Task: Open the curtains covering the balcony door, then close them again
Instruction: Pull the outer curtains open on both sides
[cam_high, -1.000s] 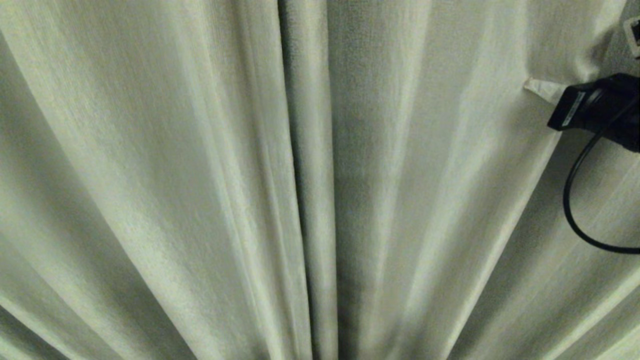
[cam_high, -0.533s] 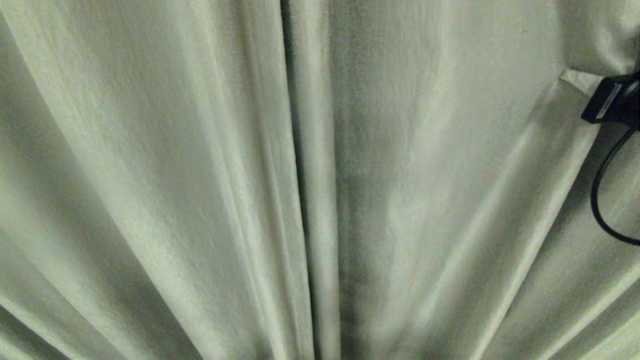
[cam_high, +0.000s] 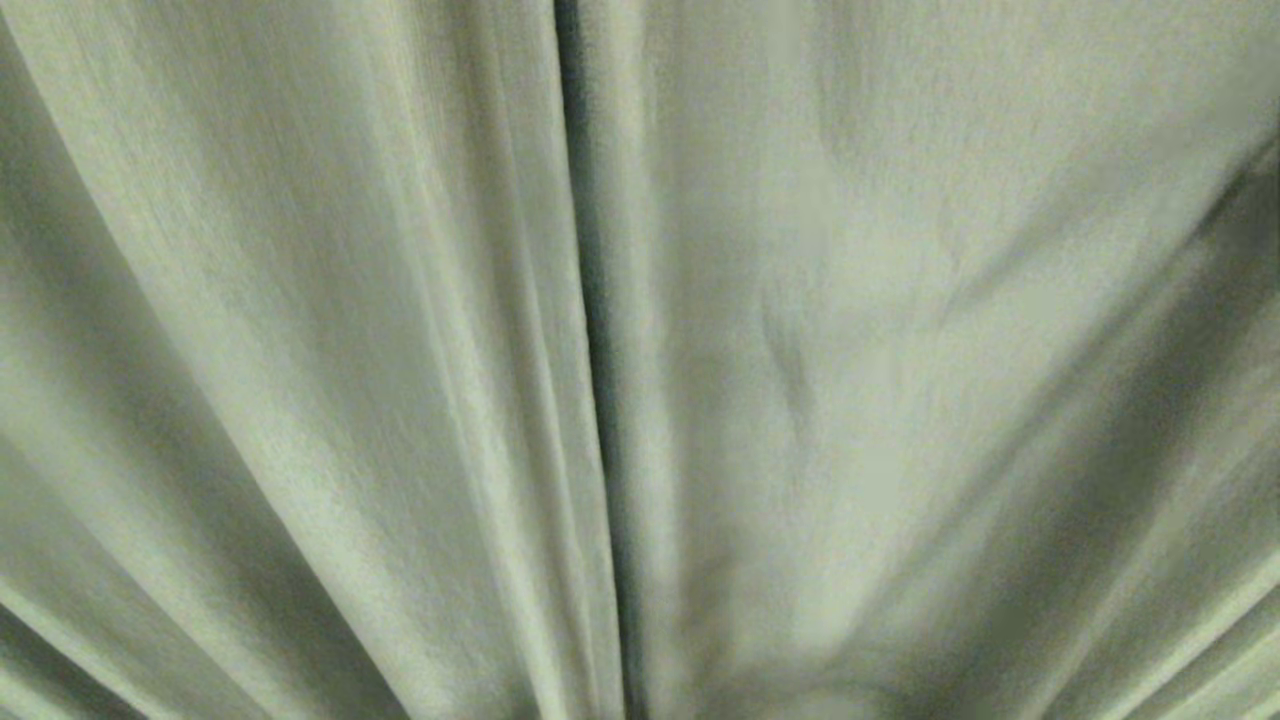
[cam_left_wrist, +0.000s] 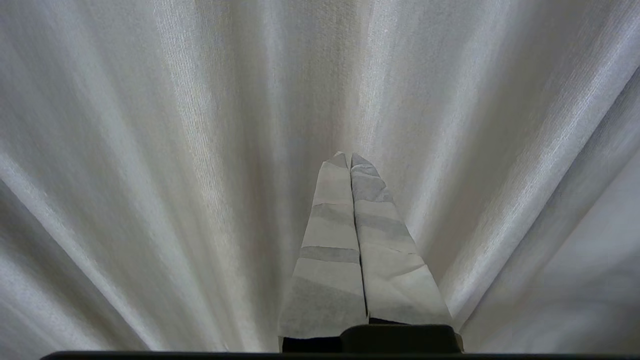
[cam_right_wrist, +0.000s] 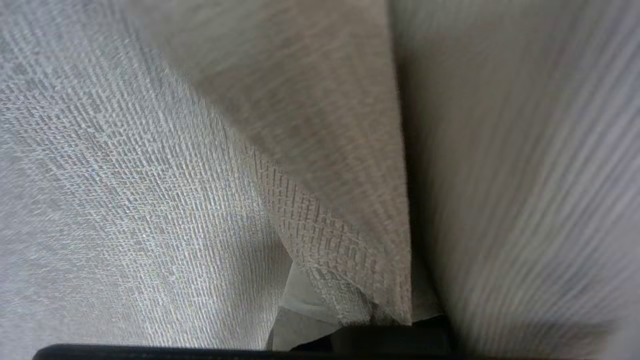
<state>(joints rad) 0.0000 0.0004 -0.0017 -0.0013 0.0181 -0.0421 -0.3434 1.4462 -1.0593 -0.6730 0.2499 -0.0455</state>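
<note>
Right gripper (cam_right_wrist: 350, 310) is clamped on a fold of the curtains (cam_right_wrist: 320, 200) — its wrist view shows the woven grey-beige cloth bunched right into the taped fingertips (cam_right_wrist: 300, 295), with a crease running out from the pinch. It's off the edge of the head view, which is wall-to-wall drape with the pleats on the right side stretched slantwise toward that edge. So my read is it's hauling the right-hand panel sideways.

Left gripper (cam_left_wrist: 350, 160) is pressed shut with nothing in it, tips hanging just short of the cloth, not clearly touching. Looks parked.

Progress-wise: early days, I'd say. The dark seam (cam_high: 590, 300) where the two panels meet runs top to bottom in the head view and hasn't parted enough to show anything behind — no glass, no frame, so the balcony door is fully hidden. Opening has barely started by the look of it, and the whole closing half is left.
</note>
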